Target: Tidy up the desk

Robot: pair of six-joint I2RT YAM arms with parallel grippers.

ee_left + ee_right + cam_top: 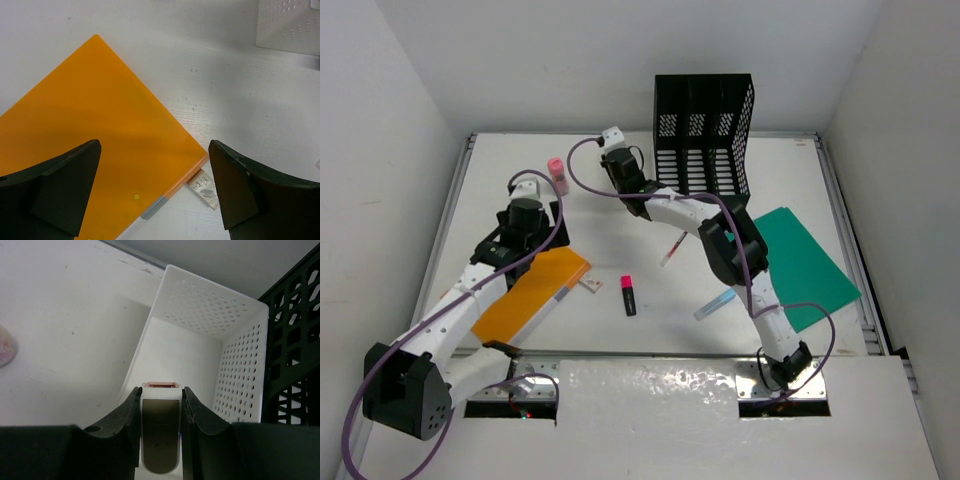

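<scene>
The desk (pixel 620 345) is a white tabletop with metal side rails. An orange folder (pixel 530 295) (pixel 85 125) lies at its left front. My left gripper (pixel 530 228) (pixel 155 185) hovers open over the folder's right corner, its fingers apart and holding nothing. At the back my right gripper (pixel 620 165) (pixel 160 395) is shut on a small white object (pixel 160 435) with a dark panel and a pink end. It hangs over the near rim of a white perforated basket (pixel 200 315) (pixel 290 22).
A black file organizer (pixel 705 130) (pixel 300 340) stands at the back, right of the basket. A green folder (pixel 805 262) lies at the right. A pink highlighter (pixel 628 293), a pen (pixel 672 248), a pale blue pen (pixel 715 305), a small packet (pixel 590 286) (pixel 204 187) and a pink-capped item (pixel 558 174) are scattered about.
</scene>
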